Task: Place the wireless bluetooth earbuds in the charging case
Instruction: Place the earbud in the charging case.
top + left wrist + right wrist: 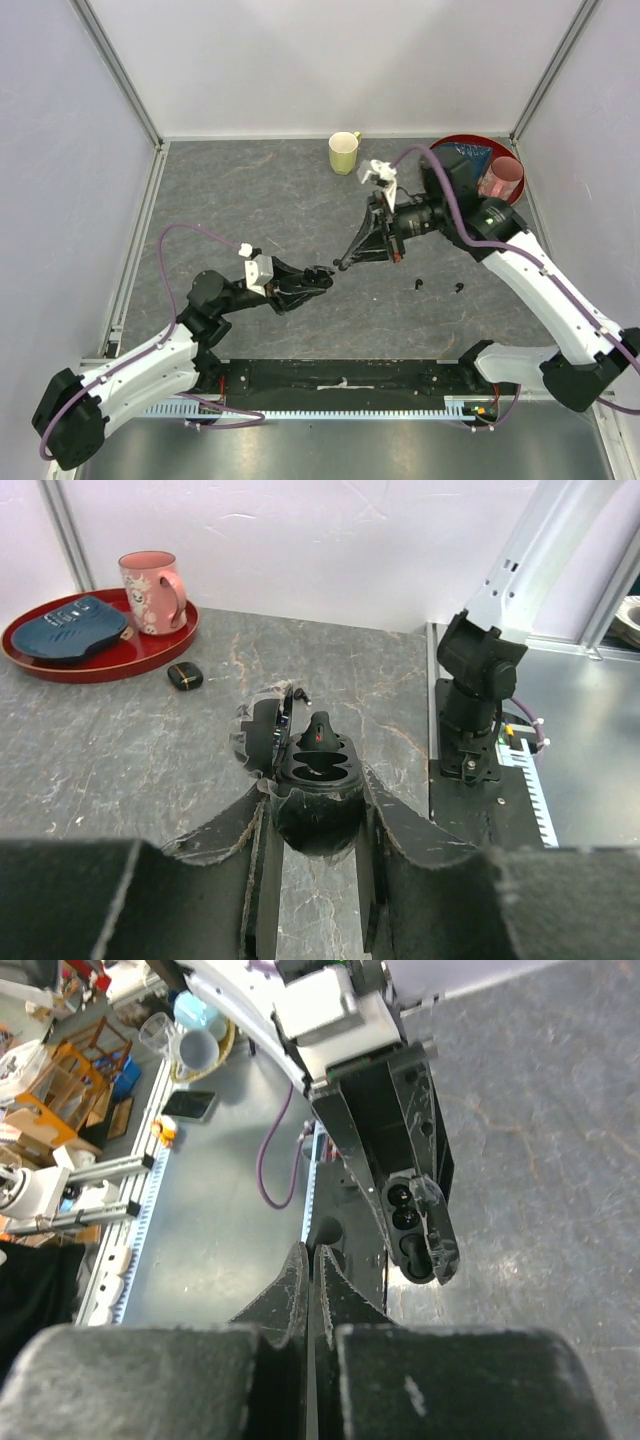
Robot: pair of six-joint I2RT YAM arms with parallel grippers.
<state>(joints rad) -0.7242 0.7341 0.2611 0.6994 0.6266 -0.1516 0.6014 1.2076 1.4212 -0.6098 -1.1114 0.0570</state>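
Our left claw (315, 810) hugs the open charging case (318, 770). Our right claw (341, 266) is pinched shut beside it. The earbuds (418, 285) on the desk (250, 200) look tiny, light and slippery; we should pinch their sides.

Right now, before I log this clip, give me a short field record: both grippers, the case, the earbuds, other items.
left gripper: shut on the charging case
charging case: lid open, sockets exposed; a dark piece with a red dot stands at its far end
right gripper: shut, close by the case, nothing visible between its fingers
earbuds: two, loose on the table, right of the case
other items: yellow mug; red tray holding a pink mug
status: loose earbuds not yet inserted
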